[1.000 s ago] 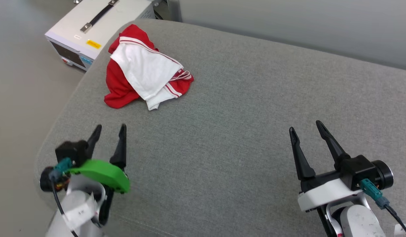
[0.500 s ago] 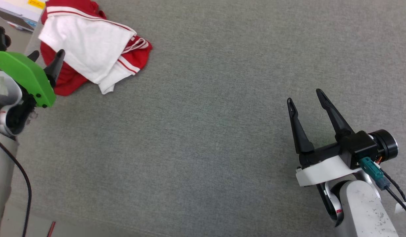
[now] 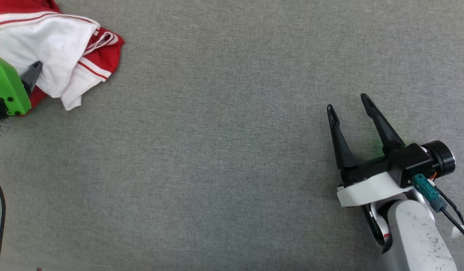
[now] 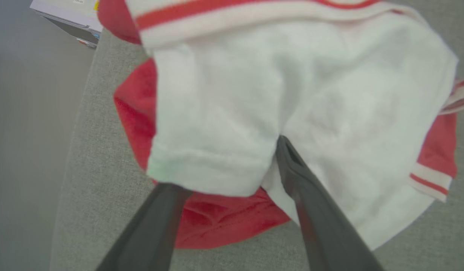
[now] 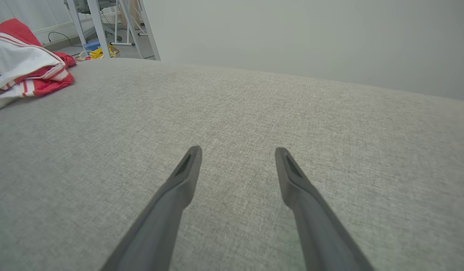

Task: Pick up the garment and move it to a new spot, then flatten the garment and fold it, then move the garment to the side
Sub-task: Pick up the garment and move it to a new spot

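Far left on the grey cushion (image 3: 217, 150), our left tool (image 4: 224, 165) stands apart, straddling a white fold of the crumpled garment (image 3: 55, 49), while our right tool (image 3: 347, 101) gapes over bare fabric.

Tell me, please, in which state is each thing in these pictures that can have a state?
garment, crumpled in a heap on the grey cushion, neither flattened nor folded.
left gripper, open, fingers astride a white fold of the garment, not yet closed on it.
right gripper, open and empty, far from the garment.
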Available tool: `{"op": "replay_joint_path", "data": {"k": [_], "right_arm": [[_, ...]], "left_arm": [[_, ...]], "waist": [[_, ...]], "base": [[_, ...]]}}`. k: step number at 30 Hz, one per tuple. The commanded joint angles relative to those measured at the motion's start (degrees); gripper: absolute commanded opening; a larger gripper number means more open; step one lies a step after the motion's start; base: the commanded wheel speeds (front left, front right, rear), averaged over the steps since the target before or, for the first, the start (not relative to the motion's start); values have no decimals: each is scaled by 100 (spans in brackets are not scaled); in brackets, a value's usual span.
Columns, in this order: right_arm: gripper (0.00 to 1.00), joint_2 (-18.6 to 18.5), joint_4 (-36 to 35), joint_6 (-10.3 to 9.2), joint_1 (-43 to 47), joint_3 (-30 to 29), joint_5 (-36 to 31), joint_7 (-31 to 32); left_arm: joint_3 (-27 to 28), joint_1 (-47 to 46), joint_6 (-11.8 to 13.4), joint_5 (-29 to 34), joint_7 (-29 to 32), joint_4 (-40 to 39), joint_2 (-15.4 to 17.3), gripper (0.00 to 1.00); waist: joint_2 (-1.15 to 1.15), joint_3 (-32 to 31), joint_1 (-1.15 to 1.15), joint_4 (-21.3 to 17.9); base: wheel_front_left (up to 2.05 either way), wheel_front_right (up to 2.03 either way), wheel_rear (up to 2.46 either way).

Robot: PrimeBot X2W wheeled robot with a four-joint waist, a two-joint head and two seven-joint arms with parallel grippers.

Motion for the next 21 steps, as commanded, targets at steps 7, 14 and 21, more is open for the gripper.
{"op": "replay_joint_path", "data": {"k": [7,14,21], "right_arm": [[100,-20,83,-4,-49,-2,36,-35],[100,-20,222,-4,153,-23,177,-35],[100,-20,308,-4,464,-161,374,-35]], "left_arm": [[-264,-88,-16,-201,-463,17,57,0],[-433,-42,-16,-215,-1194,-491,251,0],[-626,-11,-16,-221,-1278,-1455,405,0]], "waist": [[0,-174,-1,-39],[0,-900,-1,30],[0,-1655,-1,54]], "base": [[0,0,0],[0,0,0],[0,0,0]]}}
